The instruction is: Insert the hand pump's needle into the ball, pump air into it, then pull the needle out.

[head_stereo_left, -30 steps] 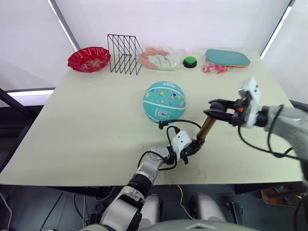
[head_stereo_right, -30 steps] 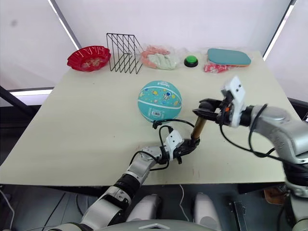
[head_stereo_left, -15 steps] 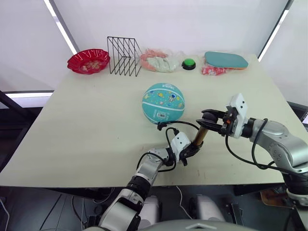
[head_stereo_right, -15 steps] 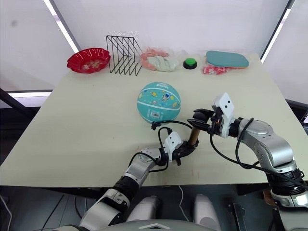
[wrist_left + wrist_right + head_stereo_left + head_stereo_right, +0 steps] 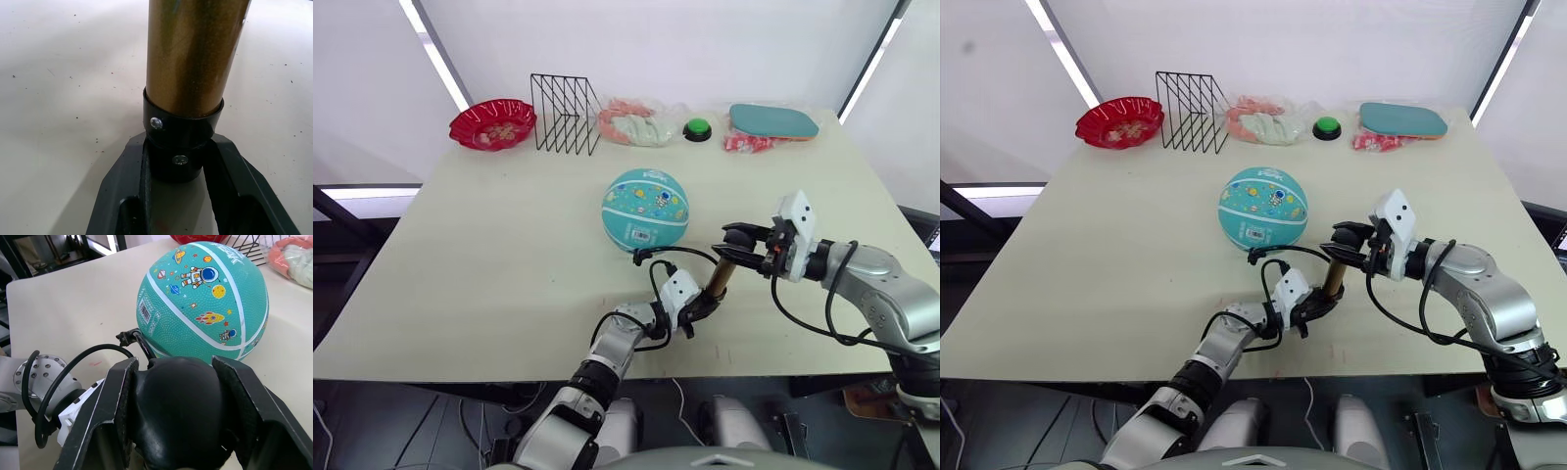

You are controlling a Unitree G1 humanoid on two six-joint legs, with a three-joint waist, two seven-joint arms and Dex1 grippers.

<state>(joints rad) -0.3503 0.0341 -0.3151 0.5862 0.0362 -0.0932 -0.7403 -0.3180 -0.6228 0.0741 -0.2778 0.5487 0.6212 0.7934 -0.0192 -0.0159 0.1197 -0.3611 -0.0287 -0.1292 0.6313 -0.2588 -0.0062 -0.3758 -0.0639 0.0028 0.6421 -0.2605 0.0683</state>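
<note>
The teal ball (image 5: 646, 209) with white seams and cartoon prints rests mid-table. In front of it to the right, the gold hand pump (image 5: 719, 280) stands tilted on the table. My left gripper (image 5: 698, 307) is shut on the pump's black bottom cap (image 5: 180, 147), one finger (image 5: 124, 188) on each side. My right gripper (image 5: 735, 244) is shut on the black handle (image 5: 178, 413) at the top. The thin black hose (image 5: 93, 357) loops from the pump's upper end to the ball. The needle's black fitting (image 5: 128, 337) touches the ball's lower side near the barcode label; the pin itself is hidden.
Along the far edge stand a red bowl (image 5: 492, 121), a black wire rack (image 5: 566, 112), a bag of pink and white items (image 5: 631, 121), a green button (image 5: 698, 128), and a teal paddle case (image 5: 773, 120) with a small red packet (image 5: 749, 144).
Over the last second my right gripper came down and inward with the handle, toward the pump body. Since half a second ago almost nothing has moved. The left gripper held still.
</note>
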